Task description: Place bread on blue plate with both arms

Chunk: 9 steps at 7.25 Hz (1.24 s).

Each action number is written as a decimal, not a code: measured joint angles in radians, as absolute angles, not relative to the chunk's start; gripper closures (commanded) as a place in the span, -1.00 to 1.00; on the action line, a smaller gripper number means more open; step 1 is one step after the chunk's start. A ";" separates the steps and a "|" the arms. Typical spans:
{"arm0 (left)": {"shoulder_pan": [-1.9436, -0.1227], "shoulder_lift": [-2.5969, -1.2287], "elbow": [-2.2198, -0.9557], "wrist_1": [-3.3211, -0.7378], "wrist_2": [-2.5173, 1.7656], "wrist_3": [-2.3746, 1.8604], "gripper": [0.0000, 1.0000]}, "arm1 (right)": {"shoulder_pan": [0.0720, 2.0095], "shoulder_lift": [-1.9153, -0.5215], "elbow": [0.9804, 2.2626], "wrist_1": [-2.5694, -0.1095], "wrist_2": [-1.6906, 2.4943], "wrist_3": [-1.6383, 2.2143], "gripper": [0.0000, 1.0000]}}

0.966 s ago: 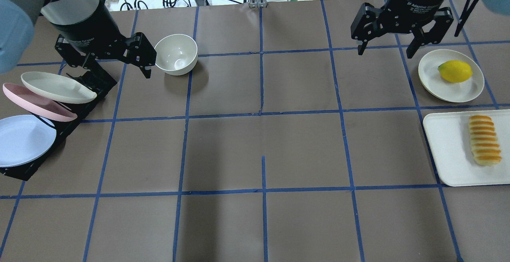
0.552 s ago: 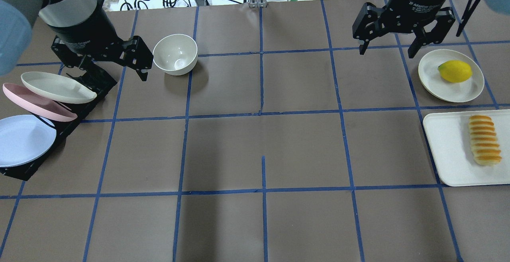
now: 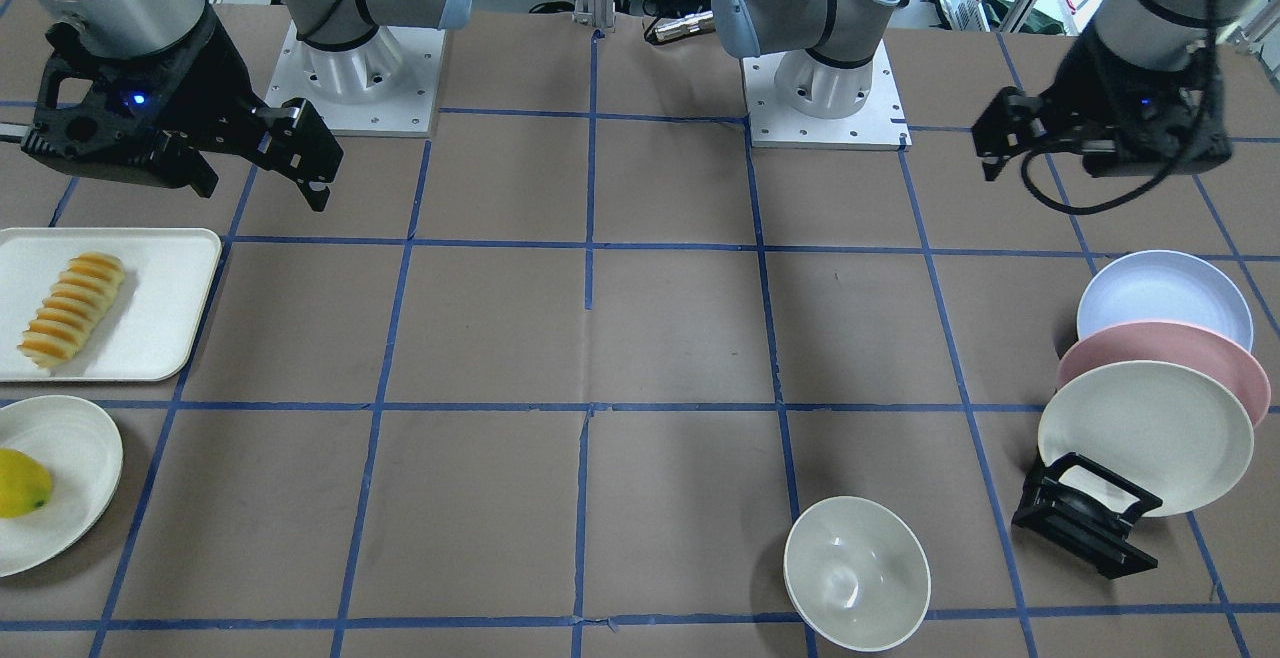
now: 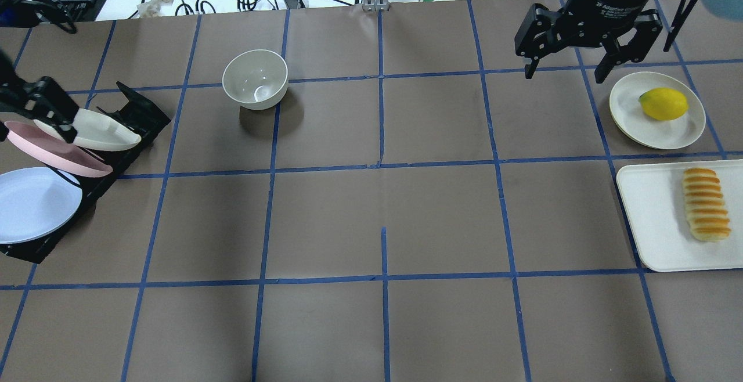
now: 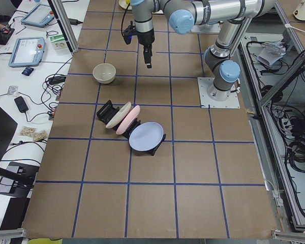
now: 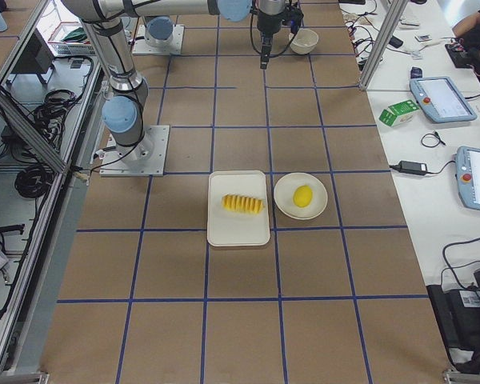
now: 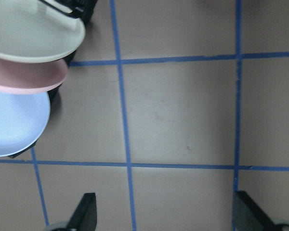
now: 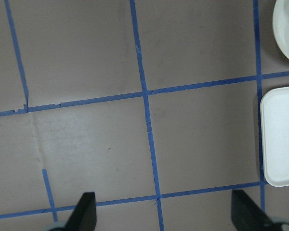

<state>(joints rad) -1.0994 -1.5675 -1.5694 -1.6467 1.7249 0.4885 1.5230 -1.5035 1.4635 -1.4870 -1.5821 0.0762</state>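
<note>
The bread (image 4: pixel 705 203), striped orange and pale yellow, lies on a white tray (image 4: pixel 650 213) at the right edge; it also shows in the front view (image 3: pixel 72 310). The blue plate (image 4: pixel 32 203) leans in a black rack (image 4: pixel 139 112) at the far left, nearest of three plates; it also shows in the left wrist view (image 7: pixel 14 125). My left gripper (image 7: pixel 166 216) is open and empty above the rack; one of its fingers (image 4: pixel 55 112) shows at the overhead view's left edge. My right gripper (image 4: pixel 566 71) is open and empty, high over the far right, beyond the tray.
A pink plate (image 4: pixel 55 152) and a cream plate (image 4: pixel 98 129) lean in the same rack behind the blue one. A white bowl (image 4: pixel 255 78) stands far left of centre. A lemon (image 4: pixel 663 103) sits on a cream plate (image 4: pixel 685 129) beside the tray.
My left arm has swung toward the overhead view's left edge and now hangs over the plate rack, mostly out of that view. The right gripper has barely moved. Both stay open.
</note>
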 measured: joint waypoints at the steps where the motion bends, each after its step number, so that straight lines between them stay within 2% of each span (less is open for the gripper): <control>1: -0.999 -1.607 -1.570 -1.583 1.719 0.630 -1.00 | 1.473 -1.488 1.477 -1.490 -1.622 0.018 -1.00; 5: -0.720 -1.825 -1.567 -1.308 1.682 0.954 -1.00 | 1.134 -1.474 1.688 -1.713 -1.653 -0.365 -1.00; 9: -0.644 -2.002 -1.543 -1.190 1.631 0.973 -1.00 | 0.939 -1.444 1.863 -1.922 -1.662 -0.493 -1.00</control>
<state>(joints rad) -0.6440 -2.0017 -1.5435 -1.1899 1.6312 0.9726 0.9388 -1.4436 1.8635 -1.9219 -1.6619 -0.4933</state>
